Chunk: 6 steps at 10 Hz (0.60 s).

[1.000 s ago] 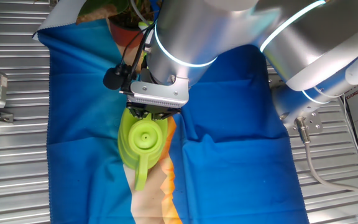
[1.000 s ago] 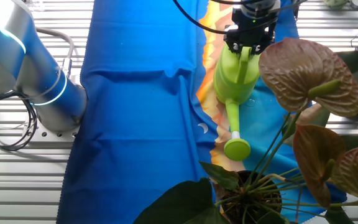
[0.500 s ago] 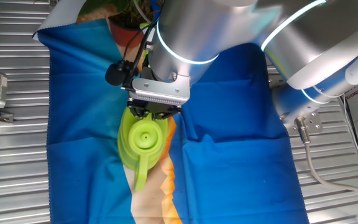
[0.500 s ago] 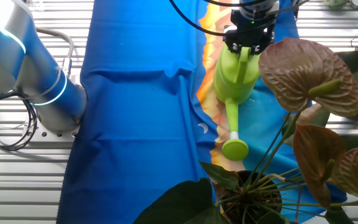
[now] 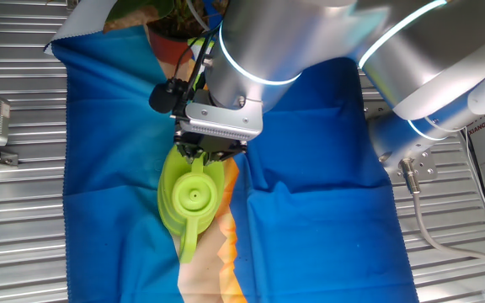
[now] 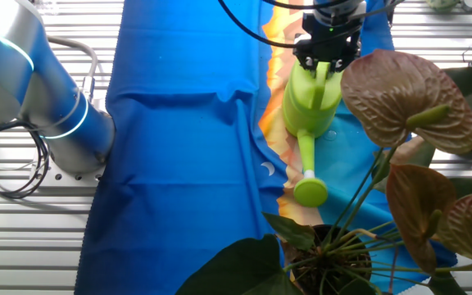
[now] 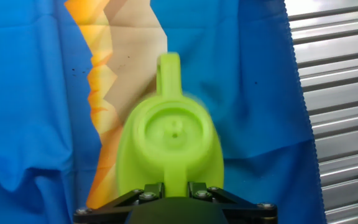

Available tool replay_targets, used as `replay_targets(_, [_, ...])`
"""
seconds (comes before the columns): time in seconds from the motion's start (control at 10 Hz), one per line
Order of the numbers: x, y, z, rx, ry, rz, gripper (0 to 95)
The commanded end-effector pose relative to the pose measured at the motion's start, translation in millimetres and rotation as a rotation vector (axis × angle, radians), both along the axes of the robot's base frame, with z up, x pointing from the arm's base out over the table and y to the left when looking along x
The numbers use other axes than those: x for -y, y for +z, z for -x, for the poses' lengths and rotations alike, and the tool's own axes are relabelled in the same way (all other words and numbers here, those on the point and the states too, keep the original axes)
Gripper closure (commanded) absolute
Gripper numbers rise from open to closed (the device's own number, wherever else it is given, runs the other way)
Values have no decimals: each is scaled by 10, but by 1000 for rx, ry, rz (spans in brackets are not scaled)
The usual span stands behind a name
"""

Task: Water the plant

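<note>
Lime-green plastic watering can (image 5: 191, 197) hangs gripped by its handle in the closed jaws, spout (image 6: 309, 174) aimed at the plant (image 6: 359, 205) beyond them. A thin-handle grip could let it swing or slip, spilling onto the blue cloth (image 5: 310, 219).

From my console, one fixed view looks steeply down from above the worktop's near edge, close in, arm filling the top. The other fixed view faces it from the far edge, through the plant (image 6: 400, 106) leaves (they crowd its right side). Both share the blue cloth (image 5: 310, 227) and the watering can (image 5: 190, 198). Hand view looks along the fingers, very near, at the can's top.
</note>
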State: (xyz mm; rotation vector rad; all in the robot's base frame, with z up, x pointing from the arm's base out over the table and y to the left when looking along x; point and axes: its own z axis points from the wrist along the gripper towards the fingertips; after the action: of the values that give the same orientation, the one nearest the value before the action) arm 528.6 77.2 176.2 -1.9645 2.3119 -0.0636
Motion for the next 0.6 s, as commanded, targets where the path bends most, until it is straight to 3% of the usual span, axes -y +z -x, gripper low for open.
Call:
replay_targets(0.1, [-2,-12,-7,1,-4,0,760])
replay_targets(0.2, [-2,-12,-7,2,-5,-3,570])
replay_targets(0.4, [-2,-12,-7,4,-11,-4,570])
replay_targets(0.5, [-3,-11,-8,6,-15,-5,380])
replay_targets(0.6, [-4,-8,-8,7,-19,-6,380])
